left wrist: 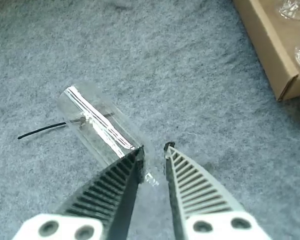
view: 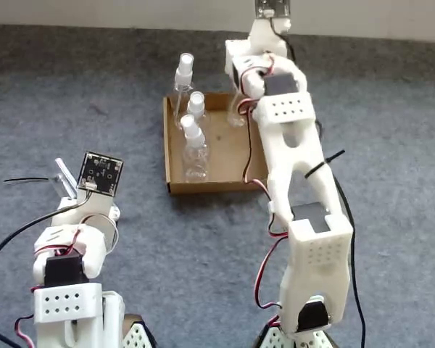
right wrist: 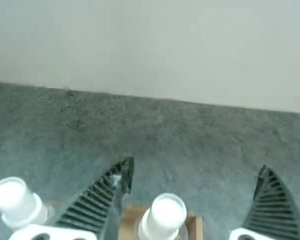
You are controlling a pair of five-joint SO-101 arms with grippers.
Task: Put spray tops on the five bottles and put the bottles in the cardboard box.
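Bottle (left wrist: pixel 97 125), clear and without a spray top, slanted away from the left gripper (left wrist: pixel 154 150) over the grey carpeted bench (view: pixel 130 239), well apart from the cardboard box (view: pixel 203 187). The gripper's jaws were almost together at the bottle's neck end. They looked clamped on it, probably to steady the mouth for a top. A thin black strand (left wrist: pixel 40 131) lay on the carpet just beside the bottle.

Two topped bottles (view: pixel 192 141) stood in the box. A third bottle (view: pixel 183 69) stood at the box's far corner, inside or outside the rim I could not tell. The right gripper (right wrist: pixel 195 166) hung with its jaws spread wide around a fourth bottle (right wrist: pixel 165 212) at the box's far edge, a stance suited to setting it down or lifting it.
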